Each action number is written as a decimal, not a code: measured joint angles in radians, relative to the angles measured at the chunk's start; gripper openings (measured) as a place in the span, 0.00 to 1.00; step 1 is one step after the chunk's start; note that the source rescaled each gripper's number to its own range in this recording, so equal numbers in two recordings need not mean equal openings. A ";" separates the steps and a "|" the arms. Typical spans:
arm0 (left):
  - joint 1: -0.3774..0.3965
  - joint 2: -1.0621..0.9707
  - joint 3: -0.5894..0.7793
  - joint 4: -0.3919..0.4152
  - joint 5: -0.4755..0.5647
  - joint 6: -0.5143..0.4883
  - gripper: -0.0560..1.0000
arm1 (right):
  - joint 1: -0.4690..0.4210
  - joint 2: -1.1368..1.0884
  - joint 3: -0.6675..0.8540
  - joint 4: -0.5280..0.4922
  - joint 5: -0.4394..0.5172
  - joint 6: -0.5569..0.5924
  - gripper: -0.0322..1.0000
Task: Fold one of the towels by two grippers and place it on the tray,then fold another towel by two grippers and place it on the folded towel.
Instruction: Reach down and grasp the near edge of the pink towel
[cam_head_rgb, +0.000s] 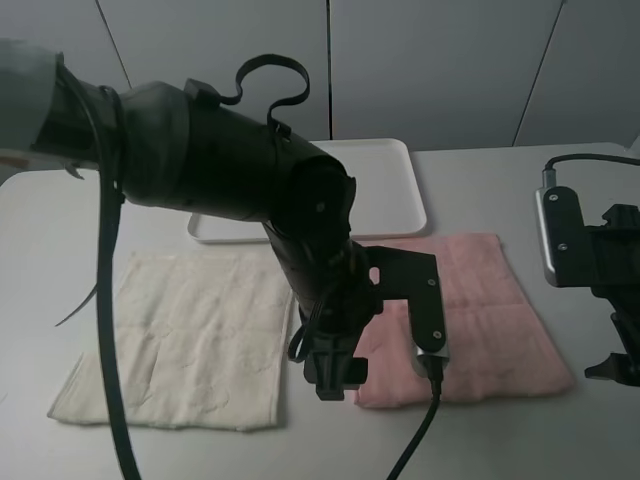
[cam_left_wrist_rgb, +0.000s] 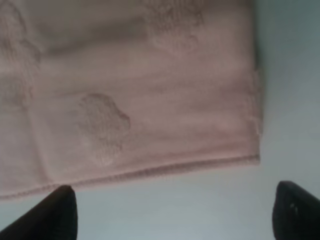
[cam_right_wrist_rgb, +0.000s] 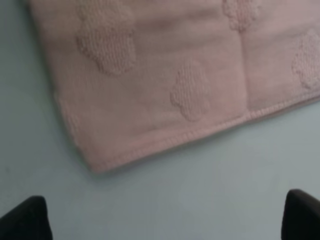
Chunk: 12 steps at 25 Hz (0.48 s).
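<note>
The pale pink terry towel (cam_head_rgb: 490, 310), roughly square with a raised cloud-like pattern, lies flat and unfolded on the right half of the pale grey table (cam_head_rgb: 520, 440). The black two-fingered left gripper (cam_head_rgb: 335, 382) has reached across the middle and hangs at the towel's near left corner. In the left wrist view the pink towel (cam_left_wrist_rgb: 150, 90) shows a hemmed edge and one corner just ahead of the left gripper (cam_left_wrist_rgb: 175, 215). Its fingertips (cam_left_wrist_rgb: 55, 215) are spread wide with only bare table between them, gripping nothing. The black right gripper (cam_head_rgb: 612, 368) sits off the towel's near right corner, over the table. In the right wrist view the towel's (cam_right_wrist_rgb: 165, 75) corner lies ahead of the right gripper (cam_right_wrist_rgb: 165, 220), whose jaws are likewise wide apart and empty. Neither gripper touches the table.

Behind the towel's far left corner lies the flat white rectangular plastic tray (cam_head_rgb: 385, 180), partly hidden by the left arm. To the left, just beside the pink towel, the cream off-white terry towel (cam_head_rgb: 190, 340) lies spread flat.
</note>
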 joint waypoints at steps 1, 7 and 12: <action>-0.011 0.007 0.000 -0.001 -0.002 -0.002 1.00 | 0.000 0.000 0.002 0.000 -0.007 -0.002 1.00; -0.055 0.022 0.000 0.001 -0.019 -0.022 1.00 | 0.003 0.040 0.010 0.000 -0.018 -0.004 1.00; -0.056 0.033 0.000 0.007 -0.019 -0.030 1.00 | 0.005 0.097 0.010 0.002 -0.032 -0.007 1.00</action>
